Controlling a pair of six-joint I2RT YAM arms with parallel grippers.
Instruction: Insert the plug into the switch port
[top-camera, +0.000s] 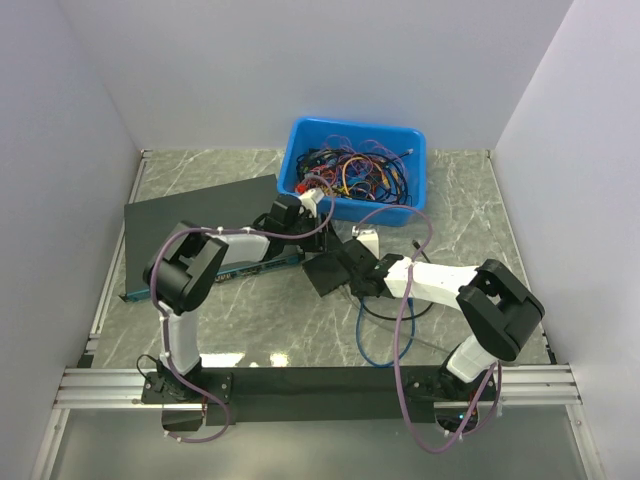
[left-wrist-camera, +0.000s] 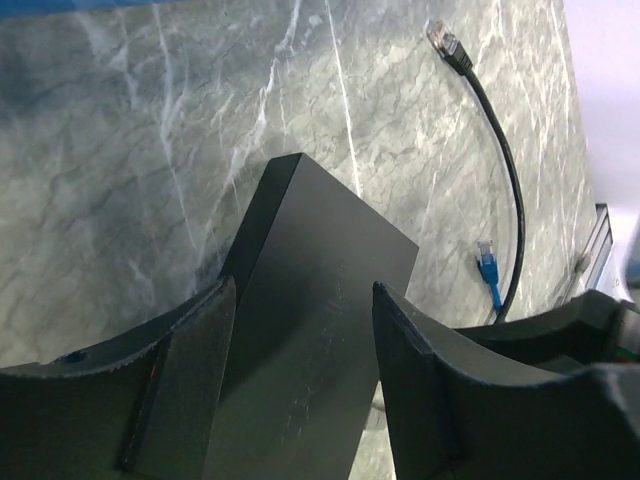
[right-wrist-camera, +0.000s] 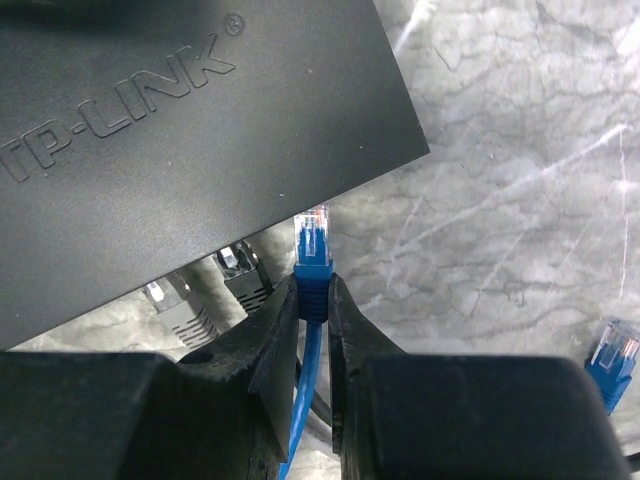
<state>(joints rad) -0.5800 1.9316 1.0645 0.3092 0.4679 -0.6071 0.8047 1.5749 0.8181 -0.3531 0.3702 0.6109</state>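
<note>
Here, L gripper stands w/ fingers apart astride the black switch, grip on it unclear, while R gripper is pinched on the plug, its clear tip just at the switch's port edge.

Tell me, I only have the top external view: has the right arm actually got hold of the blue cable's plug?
Observer: Yes, the right wrist view shows the right fingers pinching the blue boot just behind the clear plug.
Operator: Is it in the switch yet?
Observer: No, the whole clear plug shows, its tip right at the switch edge.
Operator: And the left arm?
Observer: The left wrist view shows the left fingers straddling the switch; pressing or not, I cannot tell.
</note>
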